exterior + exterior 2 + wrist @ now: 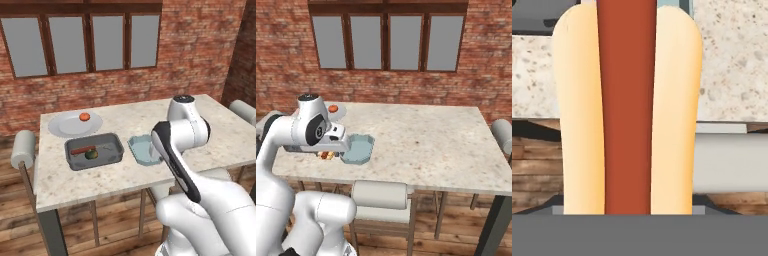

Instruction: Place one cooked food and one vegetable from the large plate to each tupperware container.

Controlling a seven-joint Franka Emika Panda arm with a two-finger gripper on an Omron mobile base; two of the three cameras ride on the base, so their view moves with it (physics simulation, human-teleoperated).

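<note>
Hot dog (pixel 627 110) held close in the gripper (pixel 327 155), jaws clamped on the bun; fingertips hidden behind it.
Table (pixel 150 120): plate (pixel 65 127) with tomato (pixel 84 117); grey tub (pixel 95 150) with sausage (pixel 82 149) and green ball (pixel 90 154); blue tub (pixel 142 150) partly blocked by the arm.

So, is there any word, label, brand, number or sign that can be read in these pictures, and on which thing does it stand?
None: no readable text stands anywhere.
The plate, the dark-grey tub and the light-blue tub are plain.
The hot dog close before the hand camera bears no print.
The table, the brick wall and the window carry no sign.
</note>
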